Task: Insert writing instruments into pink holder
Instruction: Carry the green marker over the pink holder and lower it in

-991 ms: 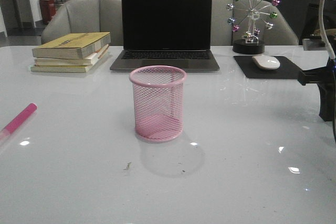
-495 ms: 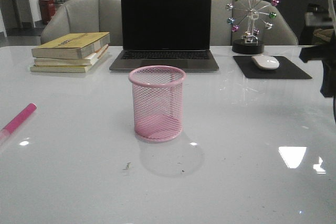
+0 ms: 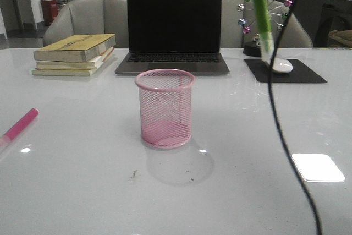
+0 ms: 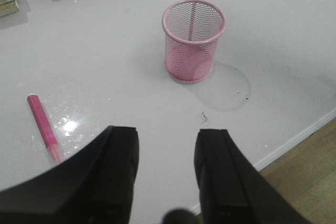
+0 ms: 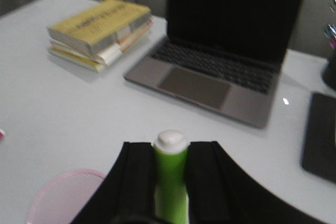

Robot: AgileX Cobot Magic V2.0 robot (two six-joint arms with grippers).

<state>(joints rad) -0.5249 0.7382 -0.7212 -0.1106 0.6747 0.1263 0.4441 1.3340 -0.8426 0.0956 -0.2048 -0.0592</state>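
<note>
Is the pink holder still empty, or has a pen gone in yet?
Empty. The left wrist view looks down into the pink mesh holder and shows only its bare base.

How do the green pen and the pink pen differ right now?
The green pen is clamped in the right gripper and hangs in the air, close to upright, white end down; the pink pen lies flat on the table, untouched. The green one is up to the right of the pink holder, the pink one far to its left. Neither is in the holder yet.
</note>
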